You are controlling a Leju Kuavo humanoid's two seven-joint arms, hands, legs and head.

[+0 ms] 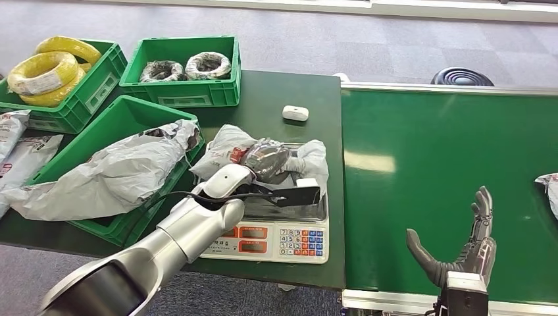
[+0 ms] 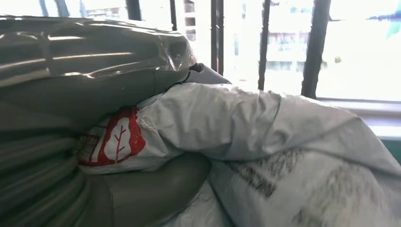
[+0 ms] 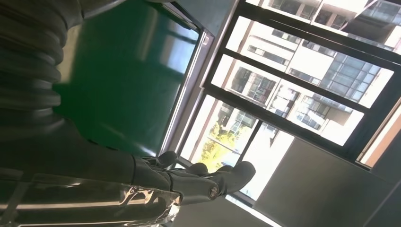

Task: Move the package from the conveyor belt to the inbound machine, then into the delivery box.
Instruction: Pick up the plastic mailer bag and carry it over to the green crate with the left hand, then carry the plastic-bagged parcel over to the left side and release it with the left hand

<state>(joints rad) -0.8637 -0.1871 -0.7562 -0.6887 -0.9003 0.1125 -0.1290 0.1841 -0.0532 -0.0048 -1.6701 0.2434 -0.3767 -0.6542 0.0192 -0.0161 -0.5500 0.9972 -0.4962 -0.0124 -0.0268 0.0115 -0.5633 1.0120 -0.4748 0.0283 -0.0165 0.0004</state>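
The left hand (image 1: 266, 160) grips the crumpled white plastic package (image 1: 227, 146) on the silver weighing scale (image 1: 309, 212). Next, lift it toward the green delivery crate (image 1: 115, 122). The right hand (image 1: 464, 240) hovers with fingers wide.

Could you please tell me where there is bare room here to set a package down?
The conveyor belt is bare between the scale and the right hand. Dark table lies free around the small white case. The nearest green bin is crowded.
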